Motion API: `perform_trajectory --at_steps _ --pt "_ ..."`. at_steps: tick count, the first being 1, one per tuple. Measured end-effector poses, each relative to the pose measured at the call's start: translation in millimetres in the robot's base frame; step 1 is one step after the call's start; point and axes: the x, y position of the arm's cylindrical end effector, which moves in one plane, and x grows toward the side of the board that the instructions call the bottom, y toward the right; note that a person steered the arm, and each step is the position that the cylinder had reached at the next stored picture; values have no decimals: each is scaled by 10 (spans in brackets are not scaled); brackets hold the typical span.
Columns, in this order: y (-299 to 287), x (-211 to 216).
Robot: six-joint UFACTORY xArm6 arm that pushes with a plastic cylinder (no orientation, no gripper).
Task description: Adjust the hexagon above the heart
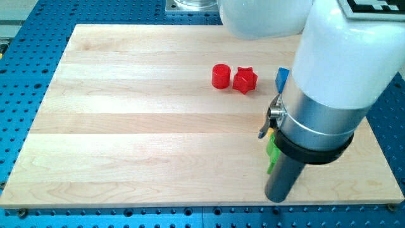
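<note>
**Hunting a hidden hexagon behind the arm**

Looking for the hexagon and the heart, neither shape can be made out: the arm's bulky white and grey body covers the board's right side. Only slivers show there. A green block (273, 149), shape unclear, peeks out at the arm's left edge, with a scrap of yellow just above it, and a blue block (282, 78), also partly covered, sits higher up. Whether any of these is the hexagon or the heart I cannot tell.

My tip (276, 199) rests near the view's bottom, just below the green block; contact between them is hidden. It carries nothing, being a bare rod.

Further left, a red cylinder (220, 76) and a red star (245, 80) stand close together, well apart from my tip.

The risk, as I judge it: with the targets hidden, a push could shove the green block sideways into its neighbours, or off the wooden board (126, 126) near its bottom edge.
</note>
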Motion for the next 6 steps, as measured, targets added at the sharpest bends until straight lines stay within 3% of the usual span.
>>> perform_trajectory --at_steps 1,3,4,6 --pt "79 6" --pt "1698 -1" --pt "2048 -5" --pt "2072 -12"
